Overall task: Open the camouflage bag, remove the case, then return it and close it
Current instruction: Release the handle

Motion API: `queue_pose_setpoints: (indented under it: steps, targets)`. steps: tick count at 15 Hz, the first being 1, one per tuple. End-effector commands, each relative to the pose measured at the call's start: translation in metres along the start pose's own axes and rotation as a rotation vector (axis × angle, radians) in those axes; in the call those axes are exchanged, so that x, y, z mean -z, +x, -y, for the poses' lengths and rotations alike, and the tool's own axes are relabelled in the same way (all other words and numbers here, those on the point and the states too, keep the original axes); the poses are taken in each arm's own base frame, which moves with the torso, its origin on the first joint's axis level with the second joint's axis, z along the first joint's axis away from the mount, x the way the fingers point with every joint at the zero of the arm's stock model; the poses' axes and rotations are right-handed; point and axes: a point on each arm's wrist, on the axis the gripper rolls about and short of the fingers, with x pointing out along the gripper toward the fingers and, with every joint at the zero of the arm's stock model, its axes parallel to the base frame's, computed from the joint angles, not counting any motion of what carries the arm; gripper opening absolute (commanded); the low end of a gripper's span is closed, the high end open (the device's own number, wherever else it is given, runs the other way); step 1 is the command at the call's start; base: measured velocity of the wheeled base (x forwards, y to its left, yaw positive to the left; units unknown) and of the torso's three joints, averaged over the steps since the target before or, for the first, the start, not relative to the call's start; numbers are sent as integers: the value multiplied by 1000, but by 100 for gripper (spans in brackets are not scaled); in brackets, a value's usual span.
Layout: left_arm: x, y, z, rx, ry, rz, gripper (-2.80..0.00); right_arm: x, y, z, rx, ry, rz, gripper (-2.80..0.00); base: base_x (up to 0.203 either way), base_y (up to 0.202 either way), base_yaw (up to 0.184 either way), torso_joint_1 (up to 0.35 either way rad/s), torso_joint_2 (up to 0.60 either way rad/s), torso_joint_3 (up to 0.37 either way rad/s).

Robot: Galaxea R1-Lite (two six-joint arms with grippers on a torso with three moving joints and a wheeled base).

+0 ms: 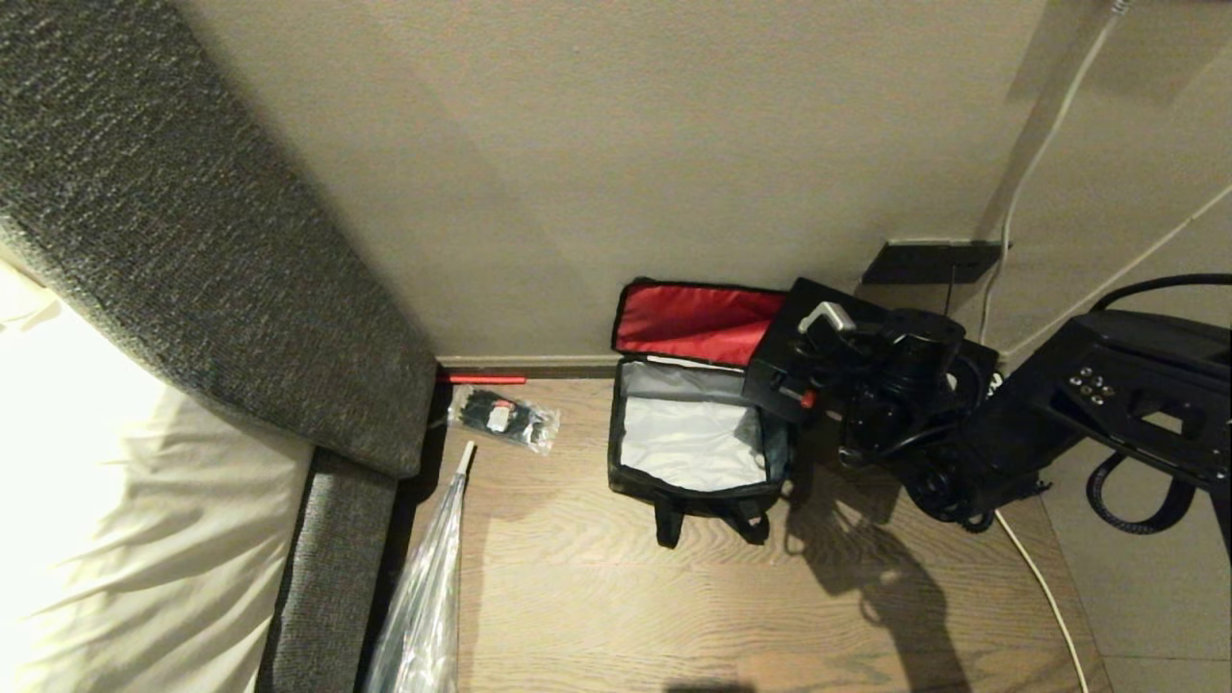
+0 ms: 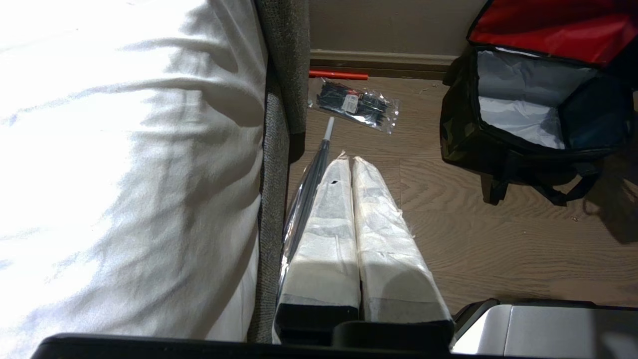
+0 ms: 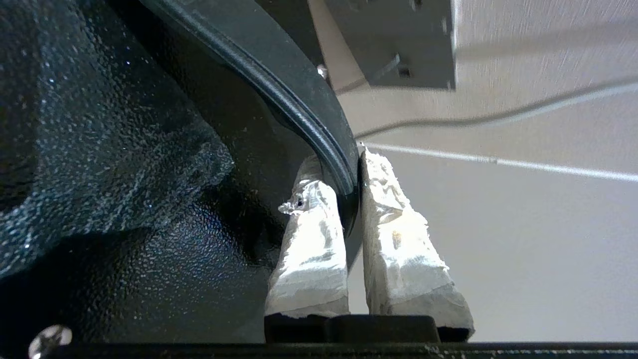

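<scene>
pinching the case (image 1: 784,361) by its handle, your right gripper (image 3: 351,192) holds it clear of the open camouflage bag (image 1: 688,438).

A plain beige wall (image 1: 616,144) met a wood-grain plank floor (image 1: 616,597) at a pale skirting board (image 1: 525,365); a grey upholstered bed frame (image 1: 192,250) stood at left, carrying brightly lit white bedding (image 1: 106,500); grey floor tiles (image 1: 1145,568) lay at right.

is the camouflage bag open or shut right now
Open. The camouflage bag has its red-lined lid flipped back against the wall, exposing its empty silver interior.
</scene>
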Motion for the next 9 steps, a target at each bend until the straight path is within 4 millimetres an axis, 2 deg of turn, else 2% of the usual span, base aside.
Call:
queue_pose_setpoints:
  steps: [1,6,9]
  targets:
    - [0,0,0,0,0,0,-280,10,7,4,15,-8,-32,-280,0,0,0,0,0,0]
    - [0,0,0,0,0,0,-280,30,16,5,12,-27,-79,-280,0,0,0,0,0,0]
    - [0,0,0,0,0,1,-280,33,14,10,12,-28,-81,-280,0,0,0,0,0,0]
